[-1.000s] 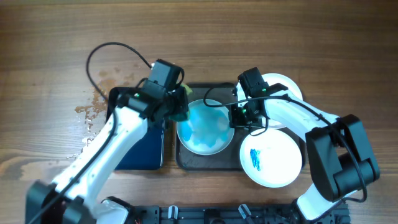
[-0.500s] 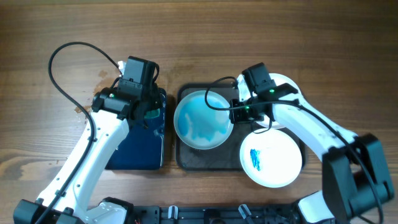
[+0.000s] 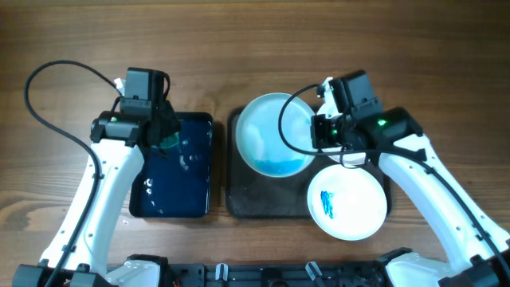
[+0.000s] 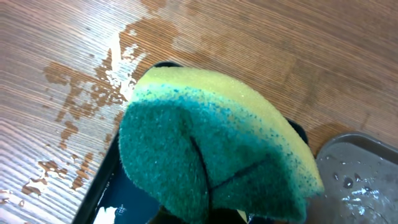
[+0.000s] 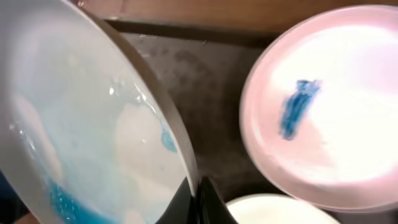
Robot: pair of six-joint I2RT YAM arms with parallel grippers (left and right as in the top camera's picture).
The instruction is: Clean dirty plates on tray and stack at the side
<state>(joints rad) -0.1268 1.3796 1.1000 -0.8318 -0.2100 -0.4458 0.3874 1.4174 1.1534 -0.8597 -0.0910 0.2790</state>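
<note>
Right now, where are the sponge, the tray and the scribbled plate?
sponge (image 4: pixel 186 149): left wrist view, green face.
tray (image 3: pixel 256 197): overhead view, bare floor.
scribbled plate (image 3: pixel 351 203): overhead view, white centre.

The sponge fills the centre of the frame. Its green scouring face is towards the camera and its yellow foam layer forms the upper and right edge. The green face is creased inward along lines that meet near the bottom edge, where the left gripper pinches it; little of the fingers shows. Behind the sponge, the dark basin shows at lower left. The wooden table carries water splashes at left. A wet grey tray corner lies at lower right.
</note>
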